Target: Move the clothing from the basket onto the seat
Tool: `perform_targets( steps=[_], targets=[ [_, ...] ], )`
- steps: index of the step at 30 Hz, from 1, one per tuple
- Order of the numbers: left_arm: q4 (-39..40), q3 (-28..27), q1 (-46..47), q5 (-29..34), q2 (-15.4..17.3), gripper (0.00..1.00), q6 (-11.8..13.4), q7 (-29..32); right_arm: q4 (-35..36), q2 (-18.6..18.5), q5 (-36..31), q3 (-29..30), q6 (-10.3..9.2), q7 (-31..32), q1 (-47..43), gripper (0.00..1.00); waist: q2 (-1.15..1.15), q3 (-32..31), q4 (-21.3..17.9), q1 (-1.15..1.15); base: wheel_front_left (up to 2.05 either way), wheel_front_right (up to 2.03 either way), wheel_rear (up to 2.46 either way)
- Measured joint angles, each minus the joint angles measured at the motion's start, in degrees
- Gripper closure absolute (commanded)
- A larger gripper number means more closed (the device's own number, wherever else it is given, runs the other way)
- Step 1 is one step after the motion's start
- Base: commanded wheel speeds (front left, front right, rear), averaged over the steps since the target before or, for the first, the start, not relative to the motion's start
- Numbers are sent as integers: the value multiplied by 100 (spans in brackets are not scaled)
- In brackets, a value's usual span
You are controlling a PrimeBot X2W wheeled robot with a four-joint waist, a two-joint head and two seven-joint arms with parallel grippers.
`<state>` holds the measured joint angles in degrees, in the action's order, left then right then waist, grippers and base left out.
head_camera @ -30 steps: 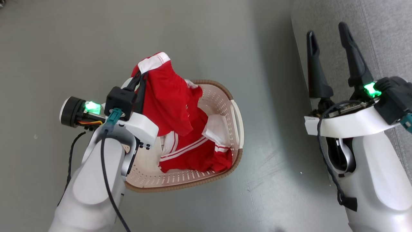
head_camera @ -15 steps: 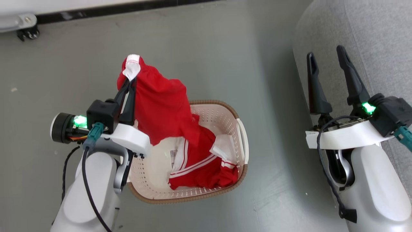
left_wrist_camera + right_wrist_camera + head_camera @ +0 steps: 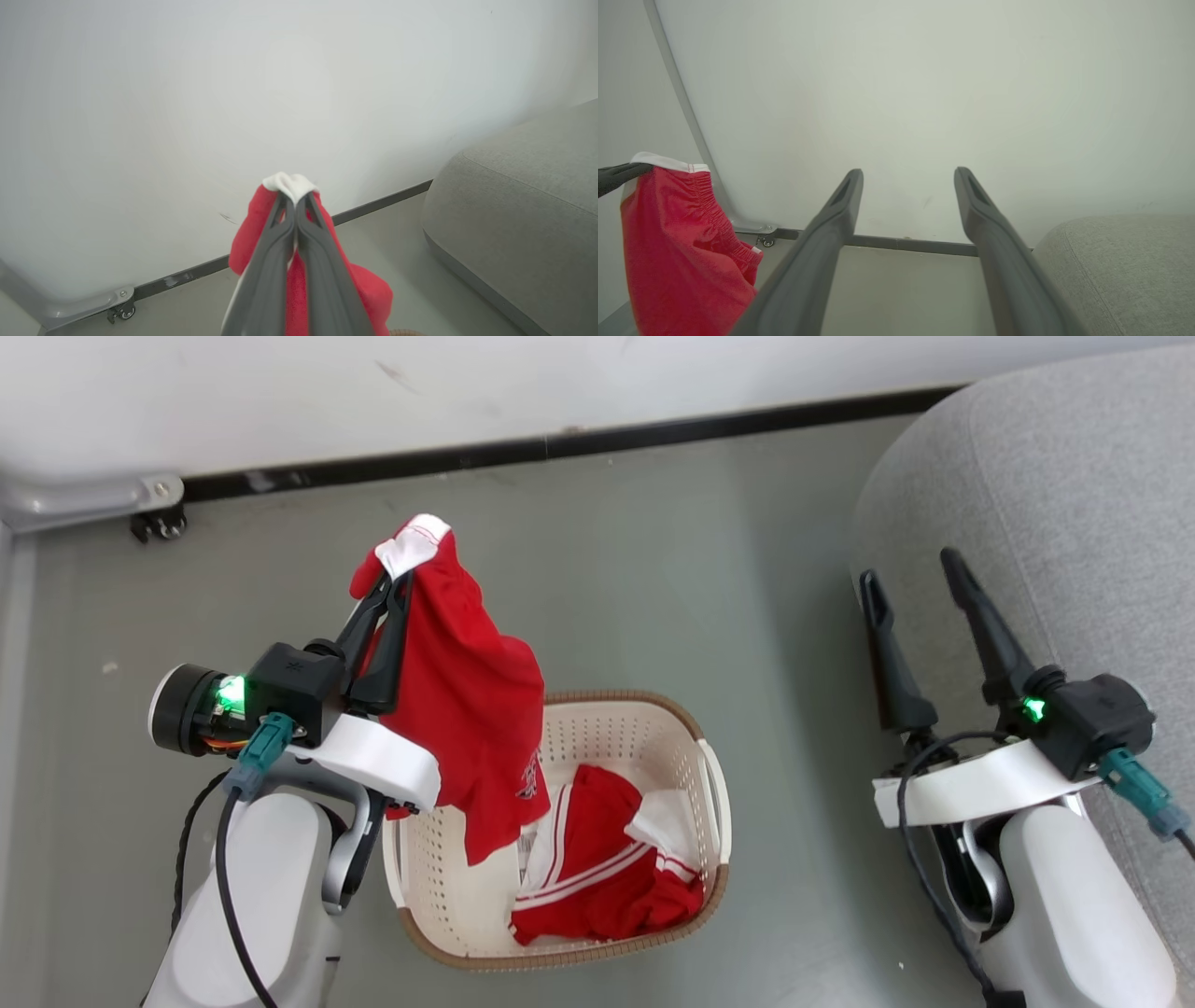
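Soft red clothing [image 3: 471,695] hangs pinched in left fingers [image 3: 388,649]; right fingers [image 3: 991,635] spread, empty

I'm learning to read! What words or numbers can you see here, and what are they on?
Small emblem on the red garment hanging over the basket: too small and blurred to read.
No other writing can be made out.

Head overhead; wrists toward shared wall [image 3: 187,93]
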<state>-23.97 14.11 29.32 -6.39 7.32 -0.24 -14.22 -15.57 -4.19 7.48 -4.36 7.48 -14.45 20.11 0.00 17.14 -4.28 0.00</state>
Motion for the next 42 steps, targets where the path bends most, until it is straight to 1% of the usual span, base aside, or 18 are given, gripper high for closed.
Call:
perform_targets(
  steps=[8, 16, 17, 24, 35, 42],
  targets=[
    [15, 60, -15, -45, 129, 100, -304, 0, -237, -199, 20, -314, 0, 0, -203, 0, 0, -438, 38, 0, 0, 0, 0],
    [-101, 241, -20, -120, 122, 100, -489, 0, -517, -469, 255, -879, 1, 0, -442, 0, 0, -843, 36, 0, 0, 0, 0],
    [-111, 291, -23, -189, 105, 100, -543, 1, -575, -533, 304, -1028, 1, 0, -494, 0, 0, -935, 27, 0, 0, 0, 0],
    [-101, 537, -23, -260, 93, 100, -634, 101, -734, -755, 537, -1615, 1, 27, -564, 0, 0, -1219, -17, 0, 0, 0, 0],
    [140, 977, -1, -411, -23, 100, -668, 339, -996, -1102, 883, -2809, 1, 311, -577, 0, 0, -1540, -69, 0, 0, 0, 0],
    [380, 1196, 68, -497, -59, 100, -689, 506, -1135, -1349, 1068, -3305, 1, 447, -394, 0, 0, -1642, -57, -1, 0, 0, 0]
  ],
)
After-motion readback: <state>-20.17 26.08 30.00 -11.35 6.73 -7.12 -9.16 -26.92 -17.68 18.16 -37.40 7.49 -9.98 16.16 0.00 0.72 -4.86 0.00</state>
